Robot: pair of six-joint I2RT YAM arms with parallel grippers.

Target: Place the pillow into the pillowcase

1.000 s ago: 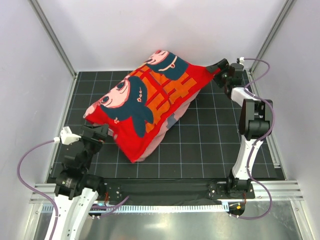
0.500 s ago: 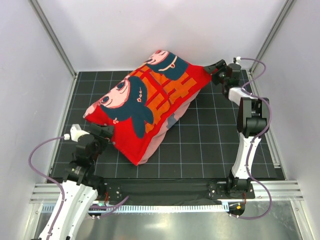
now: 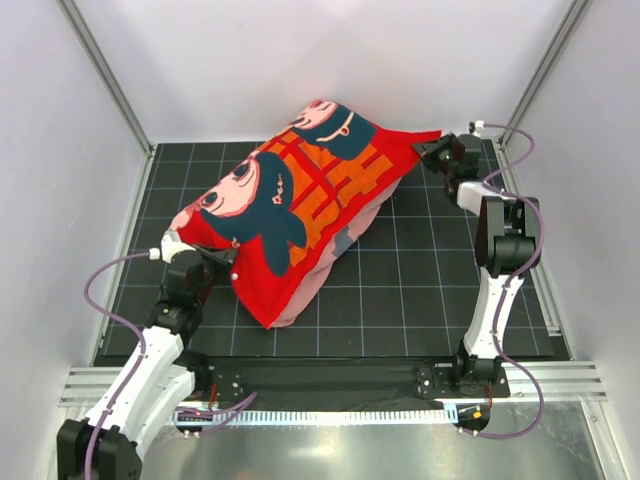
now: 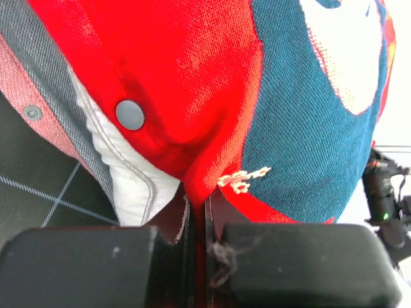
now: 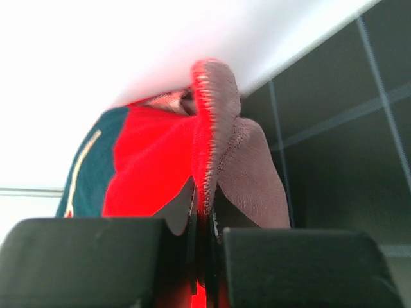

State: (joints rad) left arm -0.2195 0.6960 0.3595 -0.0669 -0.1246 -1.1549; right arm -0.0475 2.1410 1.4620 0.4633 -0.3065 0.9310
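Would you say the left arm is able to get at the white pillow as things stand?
Probably not yet: the pillow peeks out right beside the left tool, but that tool is shut on the pillowcase.

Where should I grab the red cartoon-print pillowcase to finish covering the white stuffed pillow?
Grip the pillowcase by its grey snap hem, probably from the left: that loose edge lies open beside the exposed pillow corner, while the right end is still loose and empty.

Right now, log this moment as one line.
left tool: shut on pillowcase | right tool: shut on pillowcase | pillow: white edge showing at opening
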